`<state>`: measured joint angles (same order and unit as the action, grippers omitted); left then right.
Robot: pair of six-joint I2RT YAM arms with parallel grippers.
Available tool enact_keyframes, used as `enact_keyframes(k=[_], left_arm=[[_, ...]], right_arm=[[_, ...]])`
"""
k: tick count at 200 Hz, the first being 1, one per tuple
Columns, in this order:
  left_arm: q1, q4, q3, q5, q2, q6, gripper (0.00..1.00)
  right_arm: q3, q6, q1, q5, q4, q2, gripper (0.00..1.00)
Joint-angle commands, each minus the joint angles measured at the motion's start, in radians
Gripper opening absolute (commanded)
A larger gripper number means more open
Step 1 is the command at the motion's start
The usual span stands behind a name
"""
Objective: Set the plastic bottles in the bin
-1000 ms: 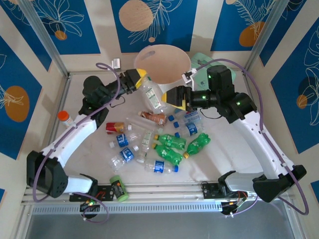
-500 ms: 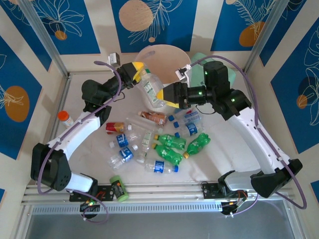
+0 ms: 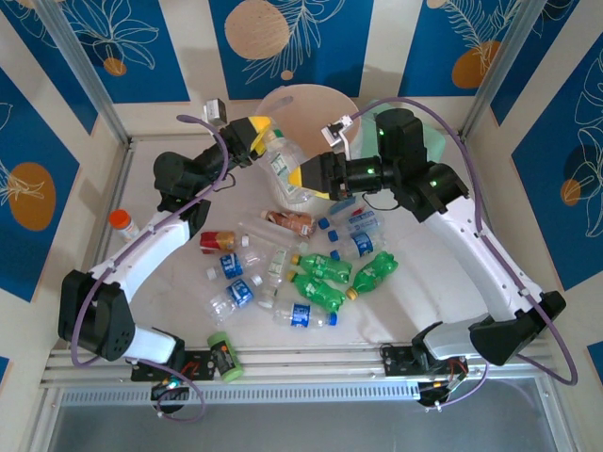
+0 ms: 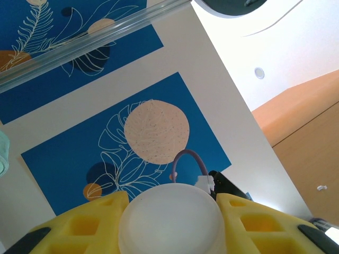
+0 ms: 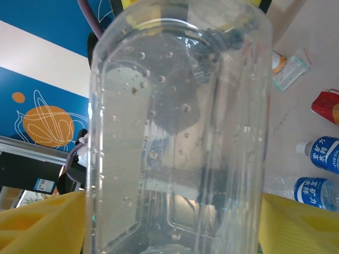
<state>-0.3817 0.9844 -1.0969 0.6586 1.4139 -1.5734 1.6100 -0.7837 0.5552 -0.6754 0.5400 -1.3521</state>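
- One clear bottle sits upper centre of the overhead view, at the near rim of the bin.
- We see the left gripper clamped on its cap end.
- The right gripper is closing on its base.

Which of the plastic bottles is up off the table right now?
The big clear bottle with the white cap, raised before the bin: left pincer grips its cap, right pincer at its base. The other bottles lie on the table.
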Motion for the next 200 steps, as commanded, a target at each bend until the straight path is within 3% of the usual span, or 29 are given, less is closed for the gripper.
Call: enact_keyframes(k=[1,28,42,52,72,77,80,103,124,148,163,200], left_arm=[[0.010,0.011,0.011,0.022,-0.001,0.013,0.28],[0.010,-0.014,0.014,0.024,-0.001,0.025,0.29],[0.010,-0.038,0.015,0.024,-0.002,0.033,0.38],[0.010,-0.062,0.016,0.023,-0.004,0.044,0.48],[0.010,-0.172,0.013,0.011,-0.022,0.086,0.78],[0.010,-0.191,0.009,0.009,-0.027,0.102,0.96],[0.012,-0.203,0.006,0.010,-0.030,0.111,1.00],[0.038,-0.391,-0.052,0.014,-0.064,0.218,1.00],[0.092,-0.693,-0.112,-0.045,-0.131,0.369,1.00],[0.118,-1.223,-0.233,-0.285,-0.208,0.642,1.00],[0.118,-1.450,-0.293,-0.413,-0.215,0.778,1.00],[0.118,-1.610,-0.222,-0.516,-0.260,0.881,1.00]], right_arm=[[0.027,0.014,0.007,0.003,0.007,-0.003,0.75],[0.027,0.017,0.009,0.011,0.012,-0.006,0.67],[0.027,0.017,0.009,0.016,0.012,-0.007,0.64],[0.028,0.018,0.010,0.020,0.014,-0.007,0.61],[0.033,0.023,0.009,0.036,0.022,-0.009,0.60],[0.035,0.026,0.009,0.044,0.028,-0.009,0.59],[0.037,0.027,0.009,0.050,0.032,-0.009,0.59],[0.062,0.039,-0.001,0.104,0.076,-0.022,0.57],[0.137,0.062,-0.027,0.194,0.165,-0.062,0.56],[0.245,0.089,-0.066,0.297,0.255,-0.133,0.57],[0.336,0.102,-0.093,0.354,0.318,-0.200,0.57],[0.659,0.153,-0.154,0.484,0.532,-0.443,0.56]])
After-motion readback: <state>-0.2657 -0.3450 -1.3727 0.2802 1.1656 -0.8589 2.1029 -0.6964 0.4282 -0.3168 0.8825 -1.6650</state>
